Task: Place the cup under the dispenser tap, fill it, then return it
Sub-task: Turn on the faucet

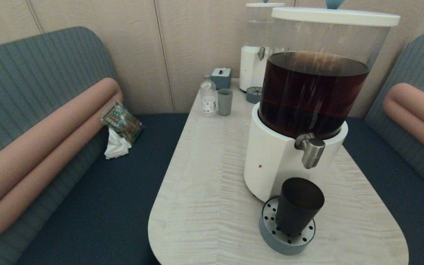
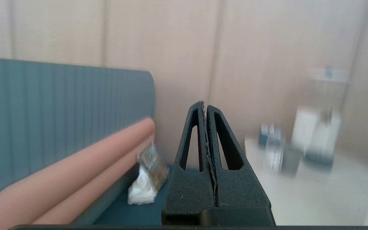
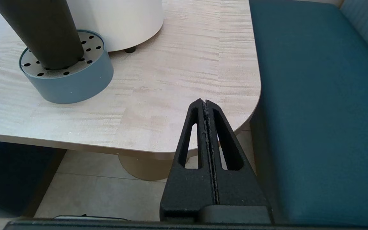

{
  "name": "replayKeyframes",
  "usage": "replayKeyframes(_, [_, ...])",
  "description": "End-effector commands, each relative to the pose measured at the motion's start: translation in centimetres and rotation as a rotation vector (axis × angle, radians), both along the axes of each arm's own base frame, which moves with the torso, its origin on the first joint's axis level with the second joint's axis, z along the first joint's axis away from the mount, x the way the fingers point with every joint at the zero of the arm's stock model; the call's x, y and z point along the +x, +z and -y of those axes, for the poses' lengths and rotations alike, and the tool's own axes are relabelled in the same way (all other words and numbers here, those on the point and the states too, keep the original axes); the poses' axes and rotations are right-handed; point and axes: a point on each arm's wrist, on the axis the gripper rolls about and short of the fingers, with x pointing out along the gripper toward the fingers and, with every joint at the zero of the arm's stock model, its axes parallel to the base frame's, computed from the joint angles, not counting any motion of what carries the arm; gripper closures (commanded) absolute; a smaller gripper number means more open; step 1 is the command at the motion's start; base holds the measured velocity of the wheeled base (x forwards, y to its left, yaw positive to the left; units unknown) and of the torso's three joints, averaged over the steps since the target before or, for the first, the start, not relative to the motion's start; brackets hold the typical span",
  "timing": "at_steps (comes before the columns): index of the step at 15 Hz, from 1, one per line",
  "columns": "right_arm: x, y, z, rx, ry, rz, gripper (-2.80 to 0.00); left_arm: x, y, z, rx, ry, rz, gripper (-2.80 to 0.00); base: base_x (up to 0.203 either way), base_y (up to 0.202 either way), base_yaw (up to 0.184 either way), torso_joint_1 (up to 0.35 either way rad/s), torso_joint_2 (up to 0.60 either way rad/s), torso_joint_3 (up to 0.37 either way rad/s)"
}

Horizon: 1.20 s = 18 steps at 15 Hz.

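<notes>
The matte black cup stands upright on the round grey-blue drip tray in front of the big dispenser's white base. The brushed-steel dispenser tap juts out just above the cup's rim. The right wrist view shows the cup and drip tray off beyond the table's near corner. My right gripper hangs shut and empty above the level of the table's front right edge. My left gripper is shut and empty, held out to the left, facing the bench and wall. Neither arm shows in the head view.
A grey-blue cup, a small clear bottle and a small box stand at the table's far end by the smaller clear-liquid dispenser. A snack packet and tissue lie on the left bench. Dark blue benches flank the table.
</notes>
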Motion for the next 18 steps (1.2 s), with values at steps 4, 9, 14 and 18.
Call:
replayKeyframes(4, [0.0,0.0,0.0,0.001,0.001,-0.002,0.00,1.9,-5.5,0.1,0.142,0.004,-0.271,0.00,0.000,0.000,0.000,0.000,0.00,0.000])
replayKeyframes(9, [0.0,0.0,0.0,-0.001,0.001,0.000,0.00,2.6,-8.4,0.3,0.151,-0.076,-0.559,0.00,0.000,0.000,0.000,0.000,0.00,0.000])
replayKeyframes(14, [0.0,0.0,0.0,-0.001,0.001,-0.002,0.00,2.6,-9.2,0.4,0.170,-0.136,-0.633,0.00,0.000,0.000,0.000,0.000,0.00,0.000])
replayKeyframes(18, [0.0,0.0,0.0,0.001,0.001,-0.002,0.00,2.5,-9.4,0.4,0.120,-0.158,-0.680,0.00,0.000,0.000,0.000,0.000,0.00,0.000])
